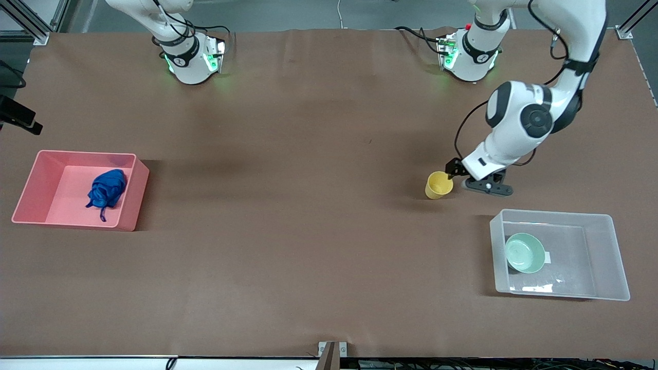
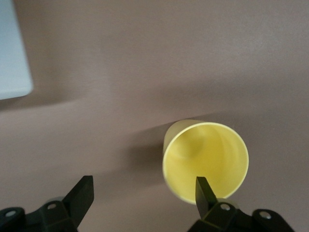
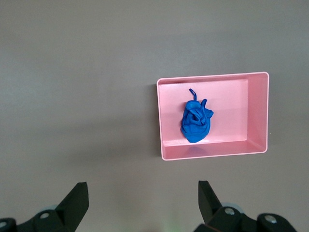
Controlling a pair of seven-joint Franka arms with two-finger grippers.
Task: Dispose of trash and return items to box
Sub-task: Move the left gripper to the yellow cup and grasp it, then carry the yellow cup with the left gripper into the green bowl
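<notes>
the left gripper (image 1: 454,177) is sitting low over the table (image 1: 308,231) right beside the yellow cup (image 1: 439,185), toward the left arm's end. its fingers (image 2: 205,193) are standing wide apart and gripping nothing; in the left wrist view one fingertip is overlapping the cup's rim (image 2: 206,162), while the other finger (image 2: 79,198) is standing well clear of the cup over bare table. whether that near fingertip is touching the rim or just hanging above it cannot be told. the cup is standing upright with its mouth open upward, outside the fingers' gap rather than centred in it.

the clear box (image 1: 611,257) is sitting nearer the front camera than the cup and those fingers, and the mint-green bowl (image 1: 524,253) is resting inside it, at the end of the box toward the right arm. a corner of the box (image 2: 12,58) is showing in the left wrist view, well away from the fingers.

the right gripper (image 3: 142,203) is waiting up high with its fingers (image 3: 77,203) spread wide and holding nothing. the pink bin (image 3: 258,113) is lying well below them, and the blue cloth wad (image 3: 195,123) is lying inside it. the bin (image 1: 31,195) is sitting at the right arm's end of the table with the wad (image 1: 107,189) on its floor.
</notes>
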